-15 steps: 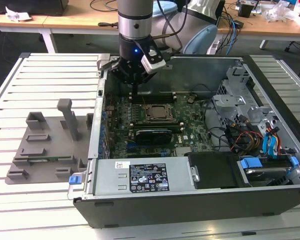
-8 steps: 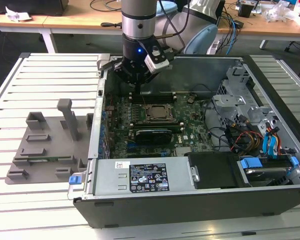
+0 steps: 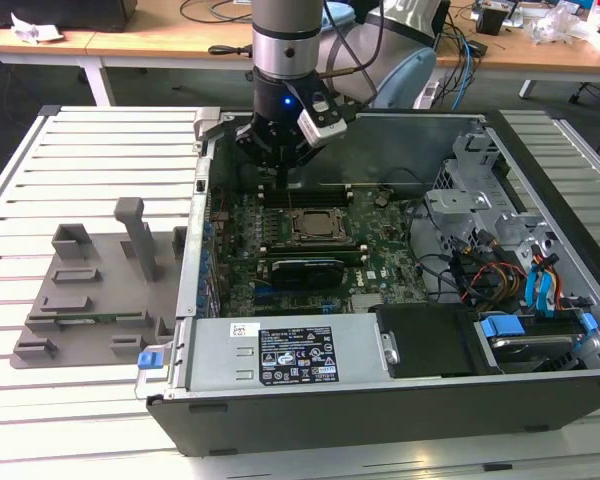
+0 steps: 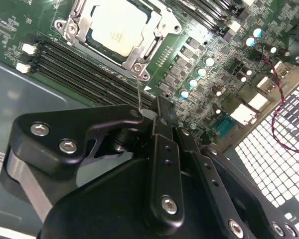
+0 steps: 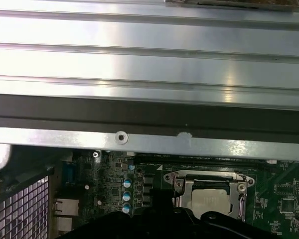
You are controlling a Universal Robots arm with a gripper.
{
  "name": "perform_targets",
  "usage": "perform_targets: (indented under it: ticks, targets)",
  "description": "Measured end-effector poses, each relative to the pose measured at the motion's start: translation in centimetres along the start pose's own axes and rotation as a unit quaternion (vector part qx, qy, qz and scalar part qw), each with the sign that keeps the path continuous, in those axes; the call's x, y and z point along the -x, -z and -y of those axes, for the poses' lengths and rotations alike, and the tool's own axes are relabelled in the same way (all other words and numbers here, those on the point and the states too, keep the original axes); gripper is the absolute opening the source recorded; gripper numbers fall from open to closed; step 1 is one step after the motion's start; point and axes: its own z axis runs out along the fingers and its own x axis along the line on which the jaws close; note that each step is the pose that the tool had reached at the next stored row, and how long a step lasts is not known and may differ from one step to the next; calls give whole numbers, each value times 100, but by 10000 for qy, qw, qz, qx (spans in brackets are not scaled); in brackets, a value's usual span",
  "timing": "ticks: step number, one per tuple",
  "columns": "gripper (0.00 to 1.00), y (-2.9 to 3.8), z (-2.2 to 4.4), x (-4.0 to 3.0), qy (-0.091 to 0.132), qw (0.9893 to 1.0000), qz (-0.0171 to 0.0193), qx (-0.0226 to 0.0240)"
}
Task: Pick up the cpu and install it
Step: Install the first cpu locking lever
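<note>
The cpu (image 3: 310,224), a silver-grey square, lies in the motherboard socket with the metal frame (image 4: 154,37) around it. Both wrist views show its metal top (image 4: 120,25) (image 5: 209,201). My gripper (image 3: 280,170) hangs inside the open computer case, just behind the socket in the exterior view. In the second wrist view its black fingers (image 4: 162,112) meet at the tips, shut, with nothing visibly between them. A thin wire lever (image 4: 138,89) runs from the socket's corner down to just beside the fingertips. I cannot tell whether it touches them.
The open case (image 3: 380,395) lies on a slatted white table. Memory slots (image 4: 84,69), a black cooler (image 3: 302,270), a drive cage (image 3: 470,200) and cables (image 3: 500,275) surround the socket. A grey holder tray (image 3: 90,290) sits at the exterior view's left.
</note>
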Motion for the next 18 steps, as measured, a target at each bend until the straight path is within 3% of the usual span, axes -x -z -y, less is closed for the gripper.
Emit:
perform_targets:
  ticks: [8, 10, 18]
  targets:
    - [11, 0, 9, 186, 0, 10000, -1, 0]
    - [11, -1, 13, 261, 0, 10000, -1, 0]
    - [11, -38, 16, 341, 0, 10000, -5, -1]
